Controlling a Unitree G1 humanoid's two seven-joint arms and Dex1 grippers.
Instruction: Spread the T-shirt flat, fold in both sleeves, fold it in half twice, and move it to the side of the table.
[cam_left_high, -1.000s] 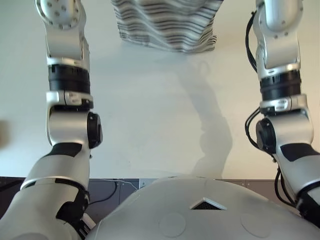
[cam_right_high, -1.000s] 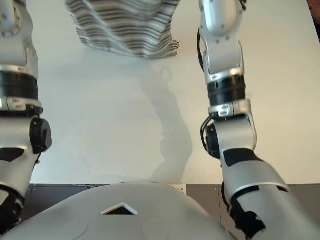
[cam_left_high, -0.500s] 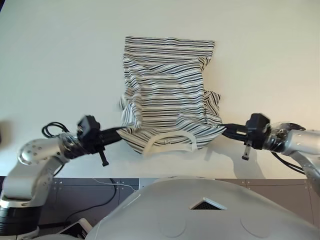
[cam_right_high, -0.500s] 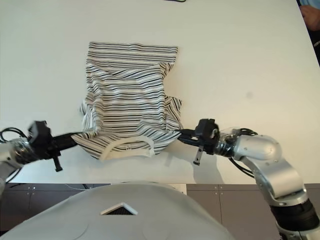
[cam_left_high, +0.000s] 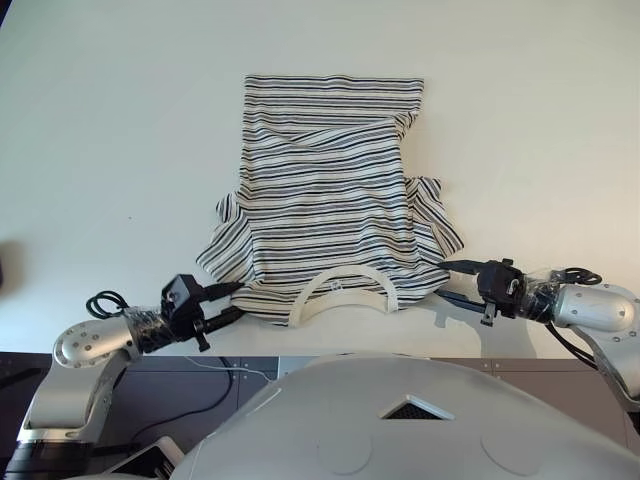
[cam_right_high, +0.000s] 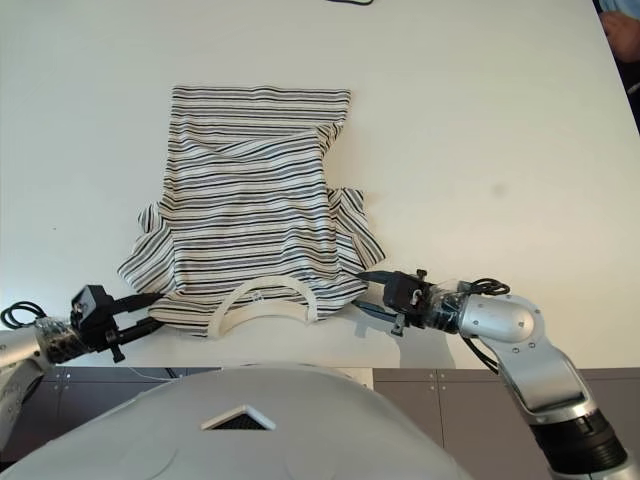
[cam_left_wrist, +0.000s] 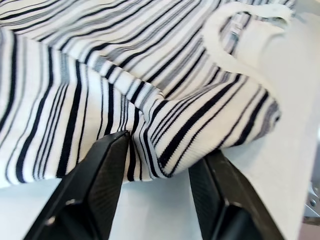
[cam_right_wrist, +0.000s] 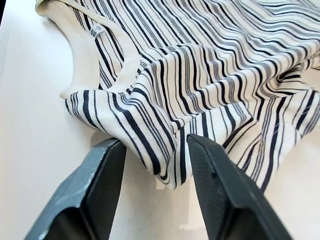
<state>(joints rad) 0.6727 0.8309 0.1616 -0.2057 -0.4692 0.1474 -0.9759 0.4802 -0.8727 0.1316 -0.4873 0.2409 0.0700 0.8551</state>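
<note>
so the striped T-shirt (cam_left_high: 330, 210) is lying front-up on the white desk (cam_left_high: 120, 150), mostly spread out, with its white collar (cam_left_high: 345, 290) toward the robot near the desk's near edge and its hem (cam_left_high: 335, 82) on the far side; the short sleeves stick out on both sides, the left sleeve (cam_left_high: 222, 240) small and a bit bunched, the right sleeve (cam_left_high: 435, 215) fanned out wider; there's a diagonal crease across the lower part near the hem, and the far right corner (cam_left_high: 402, 122) looks tucked in on itself; the left pincer (cam_left_high: 228, 300) sits low at the near left shoulder corner, its black fingers (cam_left_wrist: 105, 175) spread wide with the folded shoulder edge lying between them, cloth brushing the tips but not squeezed as far as I can see; the right pincer (cam_left_high: 450, 282) is at the near right shoulder corner, its fingers (cam_right_wrist: 100, 185) spread too, the striped corner poking in between them with bare desk showing on either side of it
</note>
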